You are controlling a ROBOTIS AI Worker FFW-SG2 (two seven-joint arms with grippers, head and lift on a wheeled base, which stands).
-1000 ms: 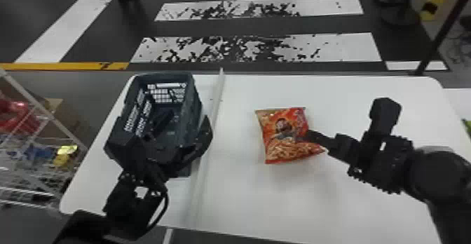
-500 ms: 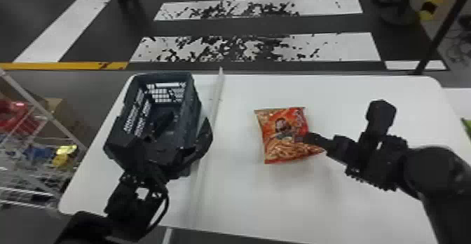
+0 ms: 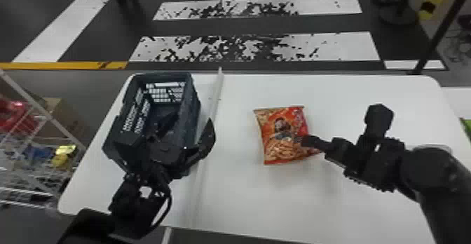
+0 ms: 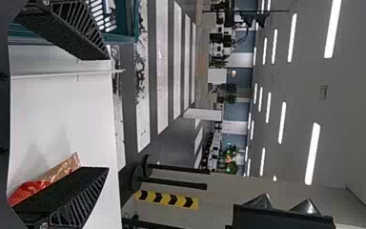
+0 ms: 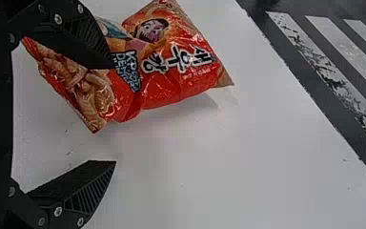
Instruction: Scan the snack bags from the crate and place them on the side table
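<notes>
Little fresh movement: just a slight drift of the right gripper (image 5: 116,114) toward nine o'clock in the head view, fingers spread wide, one over the snack bag (image 3: 280,147) on its four o'clock side, the other well clear. Perhaps touching; hard to be sure from here. Nothing gripped, so probably lining up for a pinch, with scanning and placing likely yet to come. Left gripper (image 4: 108,113) wide too, over the near part of the crate (image 3: 192,112), at the bag's nine o'clock. Bag out of the crate, lying on the white table (image 3: 245,197), glossy red-orange, plump and creased: golden snacks printed toward the near end, cartoon face and tan edging farther off.
</notes>
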